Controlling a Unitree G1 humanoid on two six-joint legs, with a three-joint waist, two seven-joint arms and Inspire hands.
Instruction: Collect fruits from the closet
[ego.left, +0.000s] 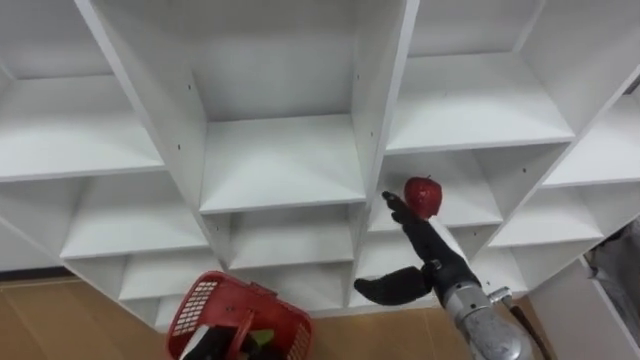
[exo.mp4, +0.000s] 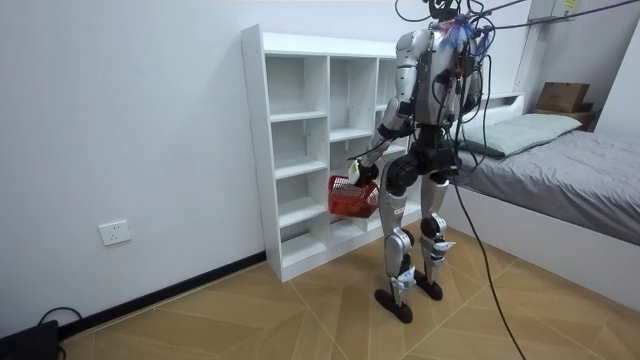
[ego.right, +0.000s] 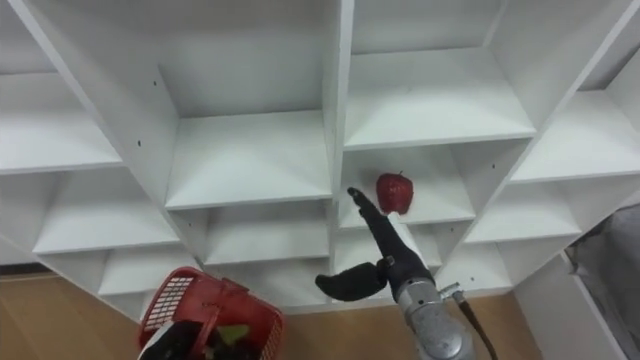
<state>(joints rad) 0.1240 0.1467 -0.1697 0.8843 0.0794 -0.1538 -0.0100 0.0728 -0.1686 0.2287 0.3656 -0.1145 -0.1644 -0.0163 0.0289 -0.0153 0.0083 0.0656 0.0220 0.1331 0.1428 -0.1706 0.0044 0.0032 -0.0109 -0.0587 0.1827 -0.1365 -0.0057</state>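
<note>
Red apple (ego.left: 423, 196) with a short stem sits upright on a shelf board of the white, open-fronted wooden closet (ego.left: 280, 165). It is in the compartment just to the right of the middle upright panel and stands towards that compartment's left side, near the front edge.

The right hand (ego.left: 437, 262), dark with a metal wrist, comes up from the lower right and reaches into this compartment. Its fingers (ego.left: 405, 218) are stretched out straight and point up at the apple, their tips just beside the fruit's lower left side. Whether they touch it cannot be made out. The thumb (ego.left: 385, 288) is spread wide to the left, well clear of the apple, so the hand is open and grips nothing.

A red plastic basket (ego.left: 215, 290) with latticed walls hangs low at the left, in front of the bottom shelves. The left hand (ego.left: 212, 345) appears as a dark shape inside it, beside something green, and how it holds the basket cannot be told.

In the room view the robot stands upright on a wooden floor (exo.mp4: 250, 320), close to the closet and facing it, with the basket at hip height between its body and the shelves. Behind it is a bed with grey bedding (exo.mp4: 580, 170).
</note>
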